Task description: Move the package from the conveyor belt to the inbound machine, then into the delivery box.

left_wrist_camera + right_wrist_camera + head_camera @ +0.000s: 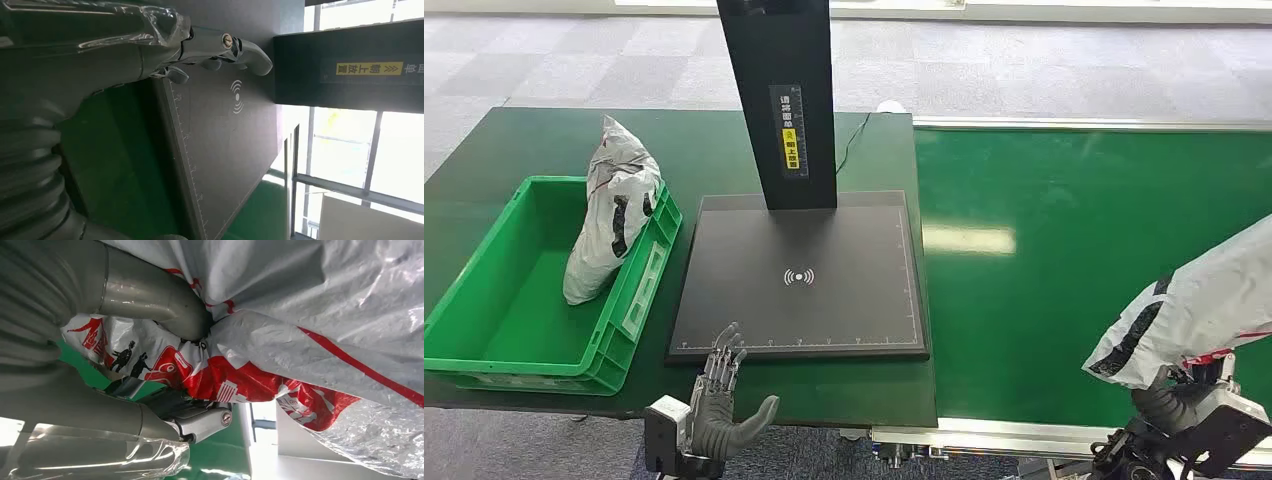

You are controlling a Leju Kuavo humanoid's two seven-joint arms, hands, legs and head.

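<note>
Gripping the white poly-mailer package point(1199, 310) above the green conveyor belt point(1064, 250), the right hand point(1189, 395) was the nearer one. Its long axis tilted up, away from the inbound machine's black scan plate point(824, 300), well off toward the left. Left hand point(719, 395) hovered at the plate's near edge, fingers spread, holding nothing.

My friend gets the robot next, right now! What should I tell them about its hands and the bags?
Right hand: grips a grey-and-white plastic mailer package with red print, lifted over the green conveyor belt.
Left hand: open, holding nothing, at the near edge of the flat black inbound machine plate.
Green plastic delivery box: already has another white plastic package leaning on its wall.
Done: package picked up.
Left: put it on the machine plate, then into the box.
</note>
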